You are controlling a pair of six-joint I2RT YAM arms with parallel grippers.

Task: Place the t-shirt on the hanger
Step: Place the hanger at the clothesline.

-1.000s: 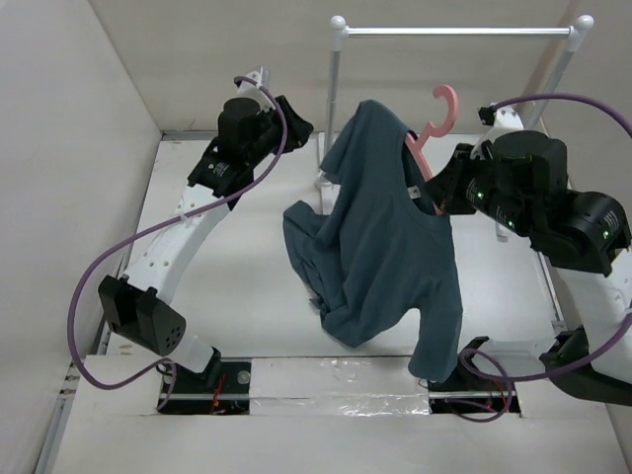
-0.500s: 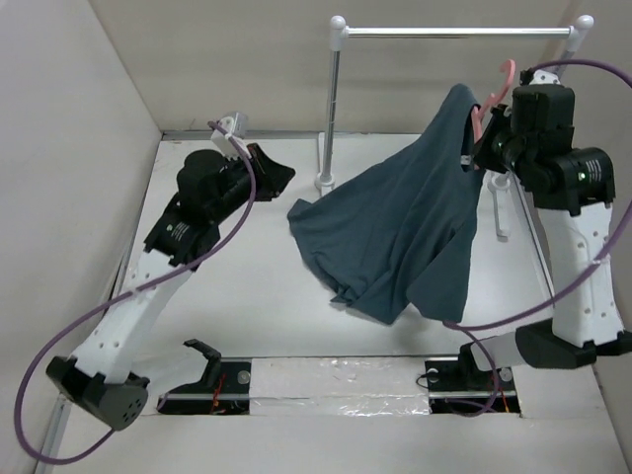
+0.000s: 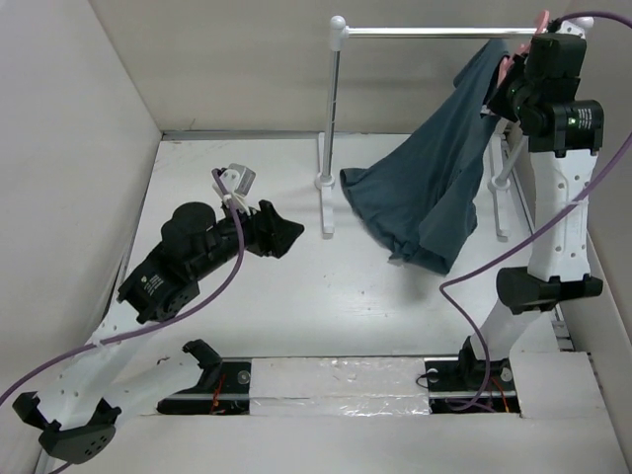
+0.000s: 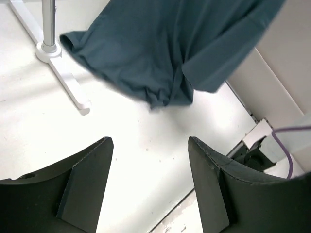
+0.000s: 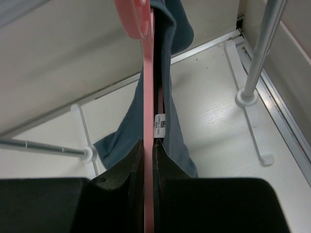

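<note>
The table (image 3: pixel 296 306) is white, and a white rail (image 3: pixel 444 33) on two posts stands at its far side. The shirt (image 3: pixel 434 188) hangs from up by the rail's right end and slopes down and left between the posts. Its lower edge is bunched low near the table, but contact cannot be told.

The right arm (image 3: pixel 553 197) stands almost upright at the table's right edge, with its wrist raised to the rail's right end. The left arm (image 3: pixel 163 272) lies low and folded on the left, its wrist aimed toward the rail's left foot, well apart from the shirt.

The hanger (image 5: pixel 147 97) runs edge-on up through the shirt's neck, its hook just beside the rail. The right gripper (image 5: pixel 147 151) is clamped on it — fingers pressed to both sides of the pink bar, collar fabric against it. The left gripper (image 4: pixel 149 143) has its jaws spread wide, with only bare table between them. A small label (image 5: pixel 159 125) shows inside the neck, just above the right fingers.
</note>
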